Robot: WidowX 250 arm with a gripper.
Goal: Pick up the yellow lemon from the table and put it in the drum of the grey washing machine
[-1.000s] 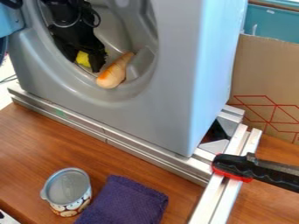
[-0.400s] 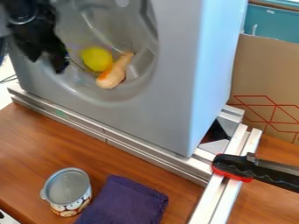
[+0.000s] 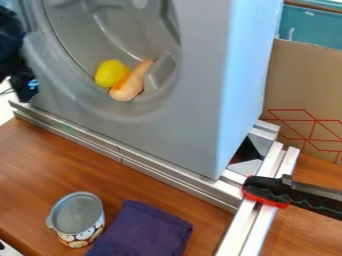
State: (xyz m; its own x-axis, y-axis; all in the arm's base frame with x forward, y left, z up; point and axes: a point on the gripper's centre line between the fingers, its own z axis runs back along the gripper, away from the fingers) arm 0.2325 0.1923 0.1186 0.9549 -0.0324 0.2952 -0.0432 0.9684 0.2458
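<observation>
Gripper (image 3: 25,89) at left edge, by front of gray machine (image 3: 190,115); can't tell if open or closed. Yellow ball (image 3: 111,73) in round recess (image 3: 83,30), against tan-orange toy (image 3: 131,85).

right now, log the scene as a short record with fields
gripper: gripper at the left edge, beside the round opening of the grey drum housing
inside opening: yellow ball, against a tapered tan-and-orange item
front of table: upright can beside a purple cloth
right side: black-and-red clamp on metal rails
behind, right: cardboard box with red lines
surface: brown wooden tabletop
gripper contact: cannot tell
</observation>
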